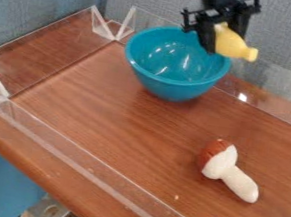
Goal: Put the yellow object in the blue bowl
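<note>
Item: hand (220, 28), dark, entering from the top edge, pinching the yellow object (233, 43) between its fingers.

Item: yellow object, carried in the air, clear of the counter (106, 126). It hangs over the bowl's rim at about 2 o'clock from the bowl's centre, not yet over the middle. Its long axis runs tilted, from upper left under the fingers down to lower right, the free end pointing toward 4 o'clock.

Item: blue bowl (175, 64), upright, empty, at 8 o'clock from the hand. Judgement: the release calls for a short shift toward 8 o'clock first.

Item: mushroom toy (226, 169), lying on the counter, well apart at 5 o'clock from the bowl.
</note>
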Robot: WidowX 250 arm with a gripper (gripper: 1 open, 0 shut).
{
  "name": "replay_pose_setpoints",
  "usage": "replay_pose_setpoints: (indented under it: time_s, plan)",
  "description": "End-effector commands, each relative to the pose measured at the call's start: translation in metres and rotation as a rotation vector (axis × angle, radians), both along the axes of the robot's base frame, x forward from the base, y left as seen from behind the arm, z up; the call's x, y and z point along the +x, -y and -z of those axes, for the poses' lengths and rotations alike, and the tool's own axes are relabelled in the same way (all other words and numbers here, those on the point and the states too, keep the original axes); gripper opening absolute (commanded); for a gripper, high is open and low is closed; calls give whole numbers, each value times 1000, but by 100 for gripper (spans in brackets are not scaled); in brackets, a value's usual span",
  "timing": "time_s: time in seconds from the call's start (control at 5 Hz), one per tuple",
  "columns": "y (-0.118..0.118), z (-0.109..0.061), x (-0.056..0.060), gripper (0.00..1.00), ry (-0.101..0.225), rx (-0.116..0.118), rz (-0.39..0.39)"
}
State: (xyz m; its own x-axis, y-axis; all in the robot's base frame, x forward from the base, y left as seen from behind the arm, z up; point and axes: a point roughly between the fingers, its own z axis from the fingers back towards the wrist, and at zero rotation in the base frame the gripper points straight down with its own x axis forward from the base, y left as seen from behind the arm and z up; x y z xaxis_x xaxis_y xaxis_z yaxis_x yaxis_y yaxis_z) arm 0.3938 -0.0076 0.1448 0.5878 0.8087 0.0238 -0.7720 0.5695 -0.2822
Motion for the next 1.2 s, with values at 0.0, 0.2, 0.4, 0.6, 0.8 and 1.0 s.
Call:
replay_pose_setpoints:
  time_s: [0.0,0.2,0.4,0.6,0.8,1.0]
  plan:
    - [-23,-40,-3,0,93,-10,-151]
    - [-35,-38,-7,0,104,-5,-238]
    - [-37,-26,-11,0,117,14,-299]
    - [-32,-14,-10,0,126,28,-364]
    - [-23,1,-6,0,133,46,-429]
    - [-21,17,-4,0,141,68,-502]
